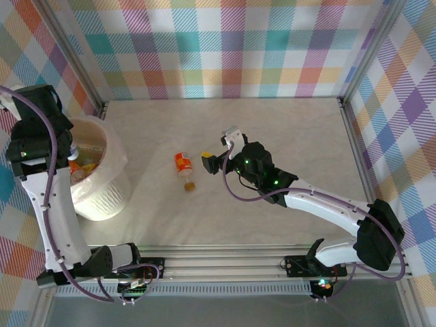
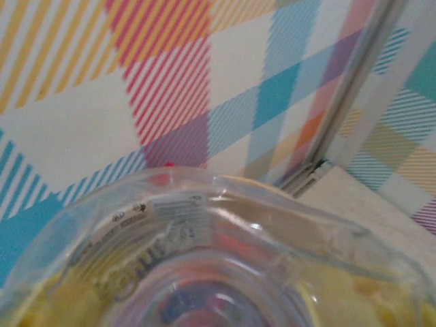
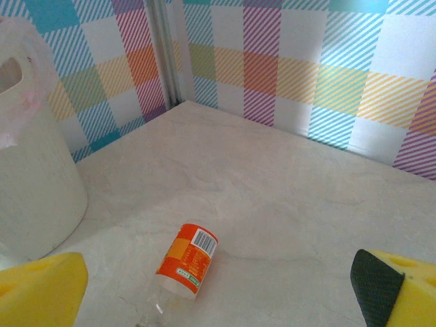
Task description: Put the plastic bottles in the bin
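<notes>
Bottles in play: left gripper (image 1: 67,157) hangs over the bin (image 1: 109,204), a clear bottle (image 2: 204,259) tight against its camera, seemingly held in half-open jaws. Right gripper (image 1: 218,145) gapes wide near 1 orange-labelled bottle (image 1: 184,167) lying on the table (image 1: 286,129), well apart from the bin.

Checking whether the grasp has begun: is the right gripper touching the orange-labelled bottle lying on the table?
Apart. The right wrist view shows bare table between the bottle and both fingers of the right gripper.
</notes>
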Tool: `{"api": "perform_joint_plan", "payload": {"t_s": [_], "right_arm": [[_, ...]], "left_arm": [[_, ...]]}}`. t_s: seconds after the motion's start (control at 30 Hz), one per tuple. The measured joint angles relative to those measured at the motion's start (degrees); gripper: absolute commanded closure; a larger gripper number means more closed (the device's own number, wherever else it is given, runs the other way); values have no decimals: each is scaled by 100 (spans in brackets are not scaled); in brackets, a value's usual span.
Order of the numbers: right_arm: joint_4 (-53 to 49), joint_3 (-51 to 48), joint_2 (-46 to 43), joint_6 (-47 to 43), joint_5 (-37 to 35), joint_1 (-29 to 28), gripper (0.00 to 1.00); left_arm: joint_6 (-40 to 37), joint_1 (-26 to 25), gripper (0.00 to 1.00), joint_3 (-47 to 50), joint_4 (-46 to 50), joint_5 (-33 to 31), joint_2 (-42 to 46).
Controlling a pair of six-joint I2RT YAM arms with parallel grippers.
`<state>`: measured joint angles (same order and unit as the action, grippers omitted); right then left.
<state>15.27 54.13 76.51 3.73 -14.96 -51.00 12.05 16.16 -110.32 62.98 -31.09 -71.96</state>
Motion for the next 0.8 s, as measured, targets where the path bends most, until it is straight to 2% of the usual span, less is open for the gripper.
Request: {"api": "perform_joint_plan", "payload": {"t_s": [0.3,0.4,0.53,0.73,0.8], "right_arm": [[-254,531,278,-262,105,0,0],[-291,645,295,-339,157,-2,0],[-299,675,297,-398,199,-2,0],[-341,675,345,-400,219,-2,0],[-341,675,361,-400,216,0,0]], "left_arm": [[13,1668,40,-22,507,645,-271],[11,2039,40,-20,654,793,-428],[11,2212,37,68,743,1274,-680],[0,2223,22,-55,1010,2155,-1241],[7,2223,20,-197,1073,2277,-1443]]}}
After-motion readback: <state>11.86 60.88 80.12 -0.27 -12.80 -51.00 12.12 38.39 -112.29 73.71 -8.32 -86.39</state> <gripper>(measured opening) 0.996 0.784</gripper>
